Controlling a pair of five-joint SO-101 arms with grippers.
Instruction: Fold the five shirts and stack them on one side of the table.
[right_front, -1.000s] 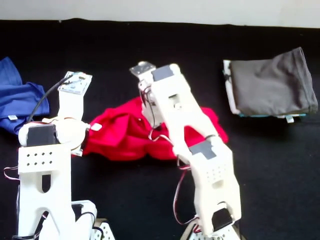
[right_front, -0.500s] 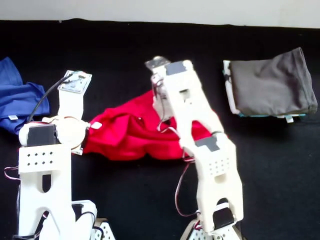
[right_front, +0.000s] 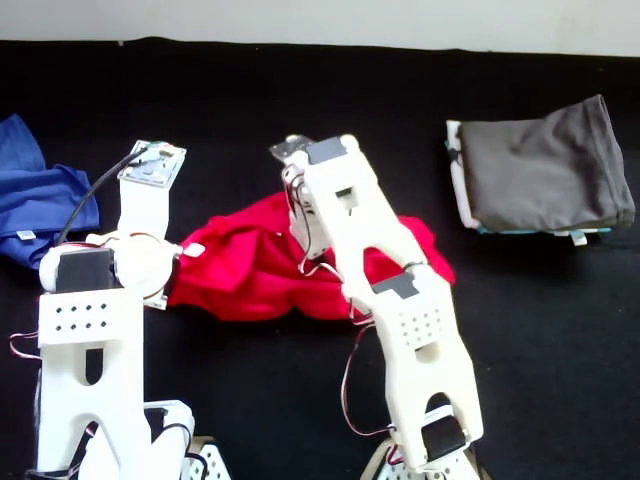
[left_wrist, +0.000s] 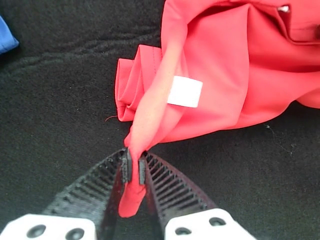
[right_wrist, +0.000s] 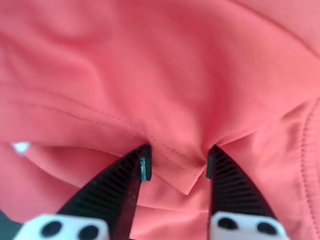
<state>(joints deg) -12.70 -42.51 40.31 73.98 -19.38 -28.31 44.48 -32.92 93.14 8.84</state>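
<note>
Table (right_front: 200, 110) from the high view: red shirt (right_front: 250, 275) crumpled at the middle, blue shirt (right_front: 35, 200) well off to its left, grey shirt (right_front: 545, 170) folded on top of a stack well off to its right, left arm at the red shirt's left edge, right arm over its middle. Left wrist view: left gripper (left_wrist: 134, 167) pinched narrow on a twisted corner of the red shirt, white label (left_wrist: 185, 91) on the fabric just past the tips. Right wrist view: right gripper (right_wrist: 175, 167) spread fairly wide, tips down on the red shirt, seamed pucker of cloth between them.
</note>
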